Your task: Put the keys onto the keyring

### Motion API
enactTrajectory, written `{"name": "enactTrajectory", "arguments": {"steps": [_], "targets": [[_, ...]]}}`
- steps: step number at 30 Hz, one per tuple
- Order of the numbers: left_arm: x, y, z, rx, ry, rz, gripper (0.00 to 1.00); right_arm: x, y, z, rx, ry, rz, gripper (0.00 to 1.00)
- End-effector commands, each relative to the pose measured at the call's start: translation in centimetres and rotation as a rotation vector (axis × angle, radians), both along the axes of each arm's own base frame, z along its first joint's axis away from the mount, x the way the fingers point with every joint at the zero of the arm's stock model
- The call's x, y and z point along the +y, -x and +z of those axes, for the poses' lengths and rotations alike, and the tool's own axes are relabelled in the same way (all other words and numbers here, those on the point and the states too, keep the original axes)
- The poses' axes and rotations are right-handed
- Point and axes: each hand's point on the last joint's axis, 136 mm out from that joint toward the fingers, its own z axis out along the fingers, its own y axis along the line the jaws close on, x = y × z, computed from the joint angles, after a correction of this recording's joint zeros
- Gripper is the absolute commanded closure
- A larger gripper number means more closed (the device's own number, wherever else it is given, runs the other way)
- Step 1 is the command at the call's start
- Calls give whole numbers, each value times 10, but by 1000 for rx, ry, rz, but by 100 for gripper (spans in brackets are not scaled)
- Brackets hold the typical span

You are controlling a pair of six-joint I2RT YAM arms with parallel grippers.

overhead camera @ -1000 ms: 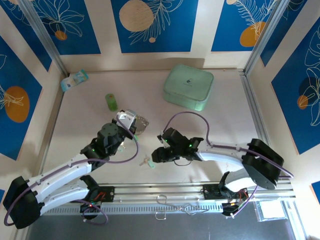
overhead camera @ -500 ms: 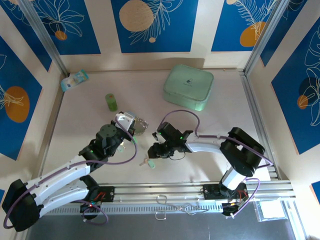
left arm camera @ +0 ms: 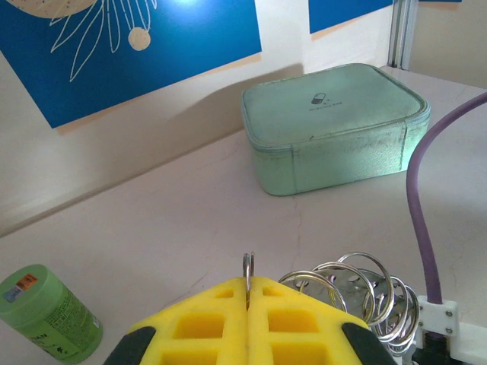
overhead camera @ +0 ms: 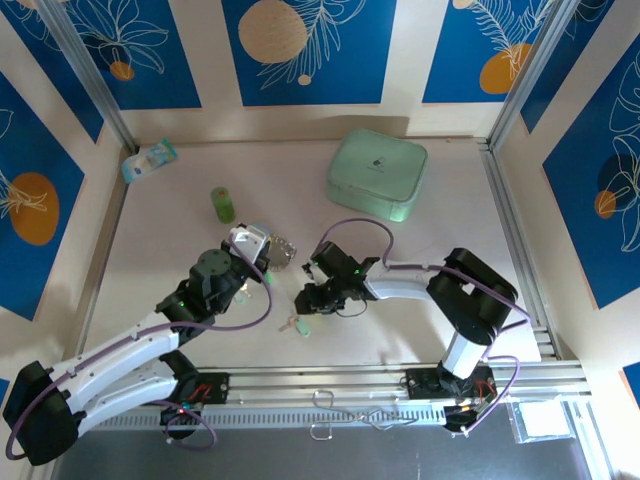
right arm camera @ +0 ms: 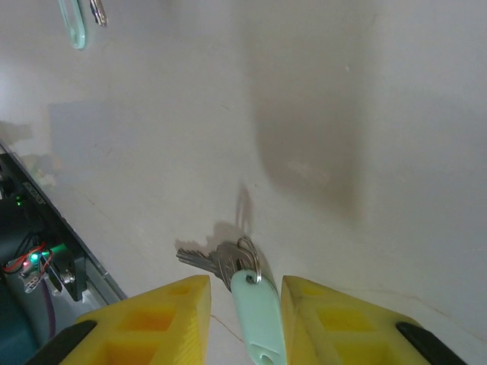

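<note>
Looking at the right wrist view, the keys [right arm camera: 221, 262] lie flat on the table [right arm camera: 342, 114] at lower middle of frame, right between the partly open fingers of the right gripper [right arm camera: 245, 300]. The mint tag's long axis runs down-frame into the claw and the blades fan to the upper left, so the right arm's nearer. The left gripper [left arm camera: 248, 304] is clamped on the keyring [left arm camera: 248, 265], which stands edge-up. The rail [right arm camera: 46, 251] sits close at lower left, with bare table up-frame.
</note>
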Motion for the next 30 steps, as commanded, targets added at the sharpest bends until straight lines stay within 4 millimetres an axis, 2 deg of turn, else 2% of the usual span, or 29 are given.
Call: {"name": "enactTrajectory", "arguments": {"steps": [1,23,30], "targets": [[1,-1,10,-32,10,-6,100,8,1,5,14,-24,37,69],[3,-1,10,-40,1,1,100,13,9,-7,36,33,70,73],[3,-1,9,-38,1,-1,100,11,9,-9,14,66,66,70]]}}
